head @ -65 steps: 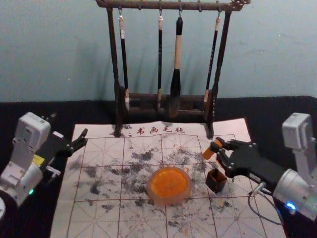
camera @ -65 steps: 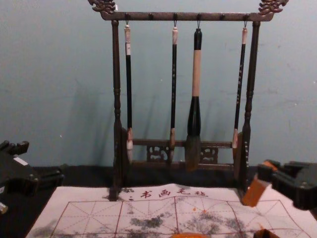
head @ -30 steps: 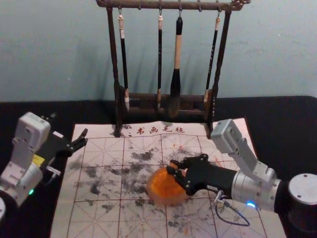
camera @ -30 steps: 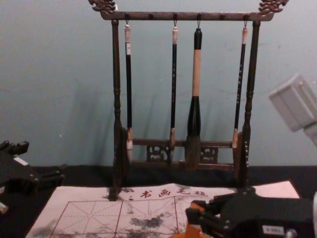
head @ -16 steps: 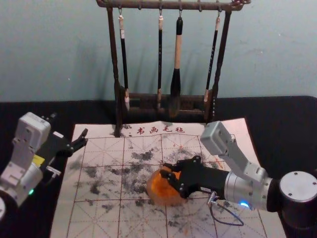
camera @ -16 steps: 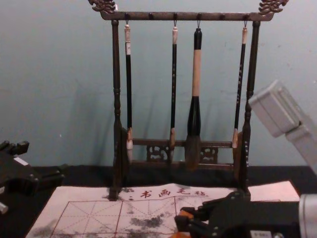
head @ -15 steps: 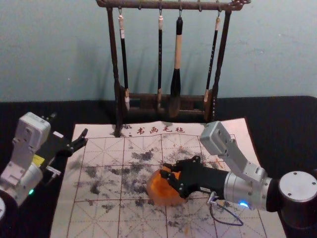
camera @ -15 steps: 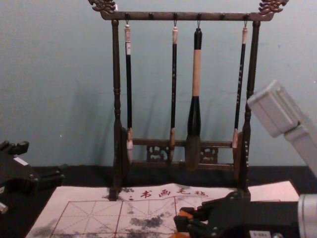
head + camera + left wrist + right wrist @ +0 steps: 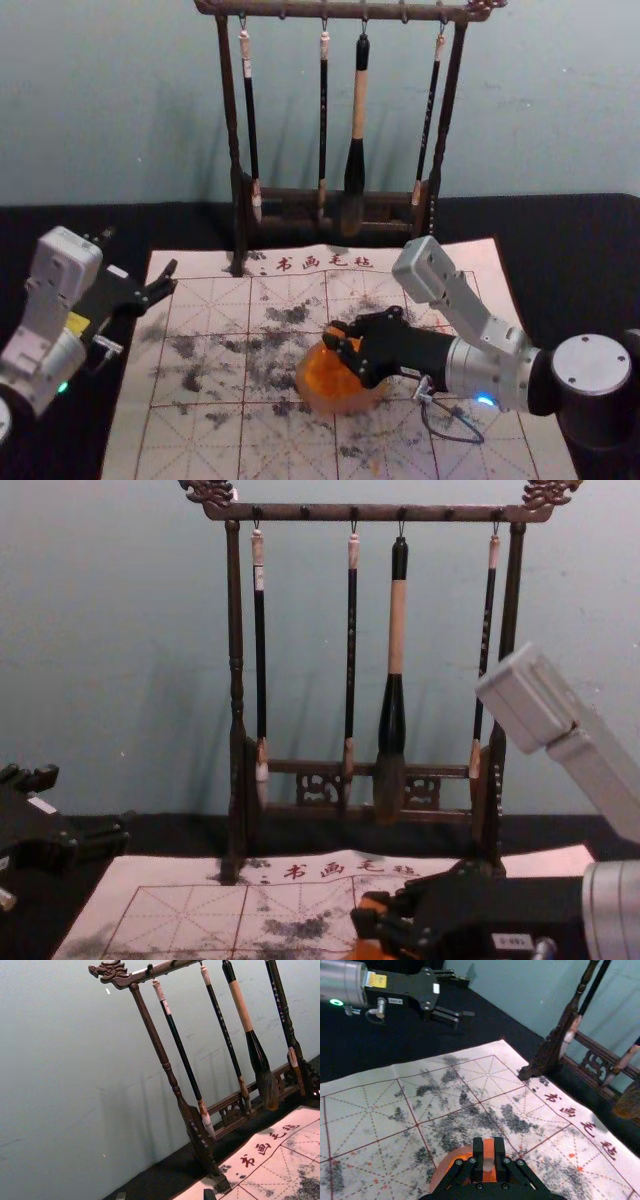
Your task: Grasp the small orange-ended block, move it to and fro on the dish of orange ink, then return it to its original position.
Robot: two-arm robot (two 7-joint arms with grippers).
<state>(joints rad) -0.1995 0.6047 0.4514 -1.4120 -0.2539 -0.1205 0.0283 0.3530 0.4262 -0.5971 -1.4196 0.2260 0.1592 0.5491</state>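
— Where's the orange-ended block?
— Clamped in the right end effector, its jaws closed on both sides of it, above the dish of orange ink.
— Is it touching the ink?
— I can't tell; the fingers hide the lower end.
— And the dish?
— On the gridded calligraphy mat, among black ink smudges, with the mat spread over the black table.
— What about the left end effector?
— Parked by the mat's left edge, jaws spread, holding nothing.
— Anything behind?
— A dark wooden brush rack at the mat's far edge, four brushes hanging from it, one much thicker than the others.
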